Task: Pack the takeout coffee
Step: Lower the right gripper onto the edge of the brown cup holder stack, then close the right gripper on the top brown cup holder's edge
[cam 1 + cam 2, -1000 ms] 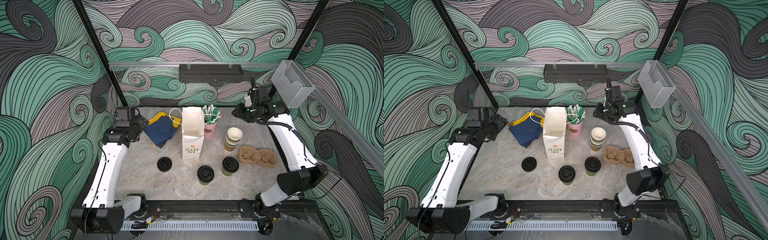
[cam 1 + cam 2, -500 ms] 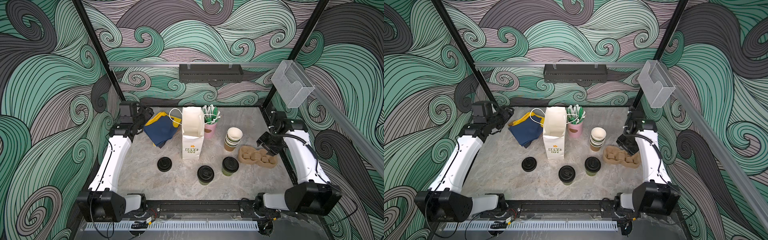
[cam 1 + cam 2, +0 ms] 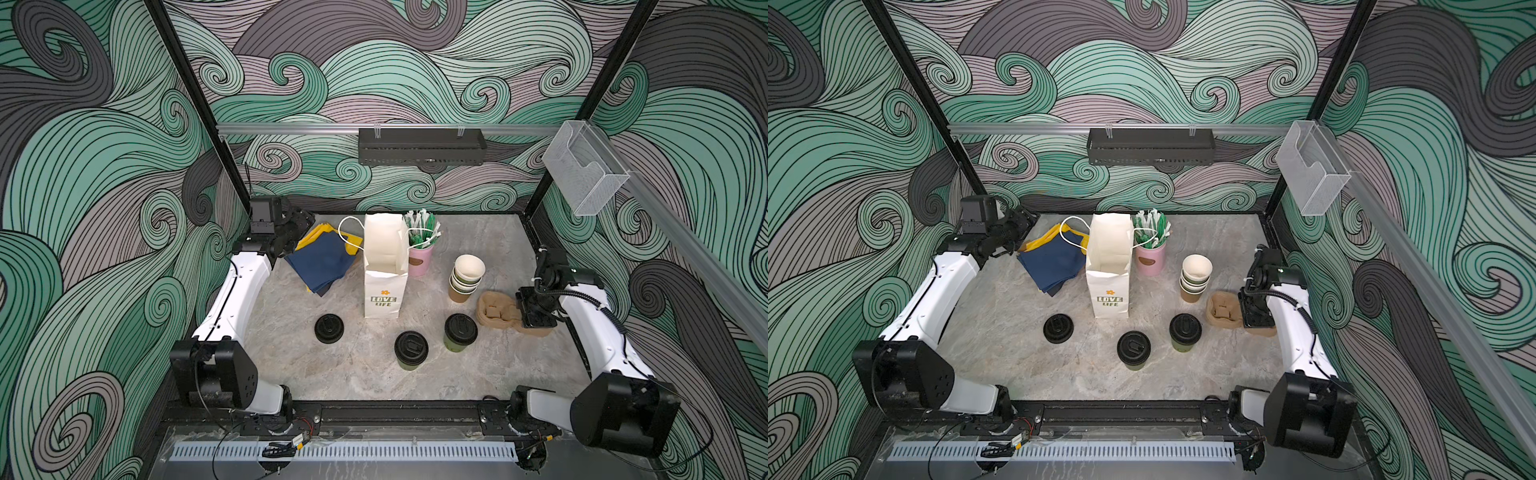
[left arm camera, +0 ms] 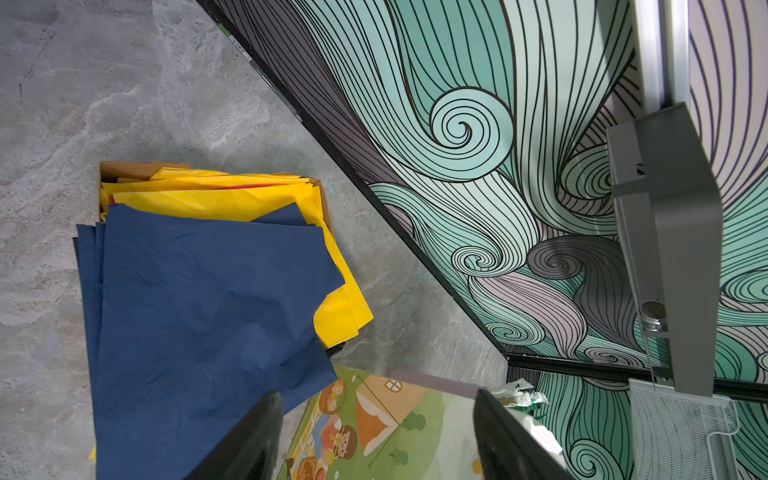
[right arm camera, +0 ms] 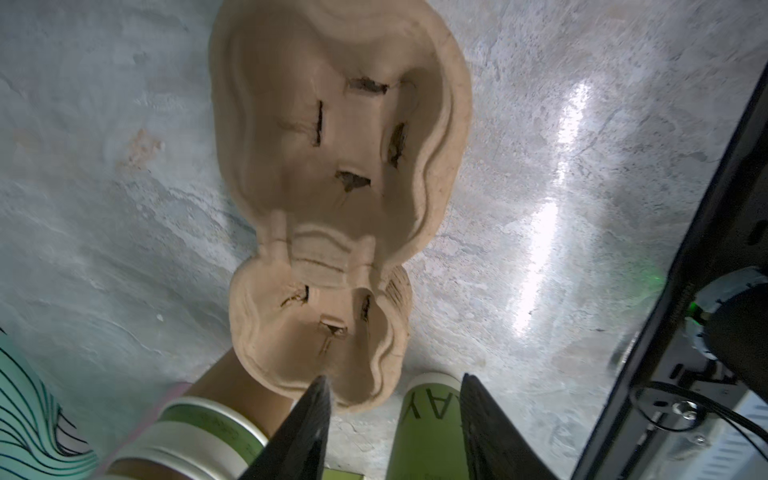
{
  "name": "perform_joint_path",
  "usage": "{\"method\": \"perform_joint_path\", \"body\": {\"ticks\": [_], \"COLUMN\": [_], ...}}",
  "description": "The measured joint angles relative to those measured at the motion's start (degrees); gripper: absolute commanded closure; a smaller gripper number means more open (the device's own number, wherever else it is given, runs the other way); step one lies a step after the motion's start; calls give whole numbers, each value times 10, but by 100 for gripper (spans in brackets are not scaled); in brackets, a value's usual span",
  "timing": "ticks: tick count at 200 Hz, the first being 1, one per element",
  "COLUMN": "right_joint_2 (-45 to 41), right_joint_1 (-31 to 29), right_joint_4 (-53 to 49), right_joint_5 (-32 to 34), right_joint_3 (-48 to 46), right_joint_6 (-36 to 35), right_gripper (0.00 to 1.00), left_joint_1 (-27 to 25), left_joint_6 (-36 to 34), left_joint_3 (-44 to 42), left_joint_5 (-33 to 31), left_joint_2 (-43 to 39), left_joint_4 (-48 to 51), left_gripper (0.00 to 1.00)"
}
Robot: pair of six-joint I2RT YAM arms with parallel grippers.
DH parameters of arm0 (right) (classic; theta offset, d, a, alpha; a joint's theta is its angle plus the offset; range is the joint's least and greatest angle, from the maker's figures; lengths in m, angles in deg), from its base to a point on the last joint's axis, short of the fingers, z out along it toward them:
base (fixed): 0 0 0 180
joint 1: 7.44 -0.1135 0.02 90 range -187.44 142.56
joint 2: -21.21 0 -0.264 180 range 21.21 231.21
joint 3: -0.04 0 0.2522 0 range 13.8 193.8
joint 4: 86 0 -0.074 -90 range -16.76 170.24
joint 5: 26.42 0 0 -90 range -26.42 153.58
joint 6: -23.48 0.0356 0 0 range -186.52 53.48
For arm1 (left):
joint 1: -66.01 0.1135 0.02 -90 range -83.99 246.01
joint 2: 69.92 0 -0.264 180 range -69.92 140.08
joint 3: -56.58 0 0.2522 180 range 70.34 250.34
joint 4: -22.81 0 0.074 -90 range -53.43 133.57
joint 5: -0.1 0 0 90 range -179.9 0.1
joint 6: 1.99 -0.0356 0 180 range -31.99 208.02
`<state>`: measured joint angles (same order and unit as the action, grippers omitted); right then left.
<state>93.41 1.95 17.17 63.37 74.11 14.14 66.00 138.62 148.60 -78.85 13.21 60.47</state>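
**Right gripper (image 5: 394,377) poised over cup carrier (image 3: 489,316)**

Its jaws stand partly apart above one end of the brown pulp carrier and grip nothing. Left gripper (image 4: 376,392) sits at the far left corner beside the blue and yellow napkins (image 3: 324,259), jaws wide and empty. Both takeout coffees stand upright with black lids on the grey table (image 3: 291,365), in front of the white paper bag (image 3: 382,266). The front coffee cup (image 3: 411,349) is nearest the table's edge, and the right coffee cup (image 3: 460,330) is just beside the carrier.
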Motion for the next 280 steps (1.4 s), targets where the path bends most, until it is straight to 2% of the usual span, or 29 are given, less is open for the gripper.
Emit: {"method": "perform_joint_path", "body": {"ticks": [39,109,162,280], "right_joint_2": [61,117,123,126], "right_joint_1": [31,31,31,31], "right_joint_4": [66,109,115,92], "right_joint_5": [-4,-31,-35,-41], "right_joint_3": [-2,2,3,8], "right_joint_6": [16,24,33,51], "right_gripper": [47,49,52,52], "left_joint_1": [0,0,0,0], "left_joint_6": [3,6,10,21], "left_joint_3": [0,5,9,25], "left_joint_5": [0,-2,-3,-1], "left_joint_2": [11,15,29,46], "left_joint_4": [-3,-8,-8,-10], "left_gripper": [26,25,26,26]}}
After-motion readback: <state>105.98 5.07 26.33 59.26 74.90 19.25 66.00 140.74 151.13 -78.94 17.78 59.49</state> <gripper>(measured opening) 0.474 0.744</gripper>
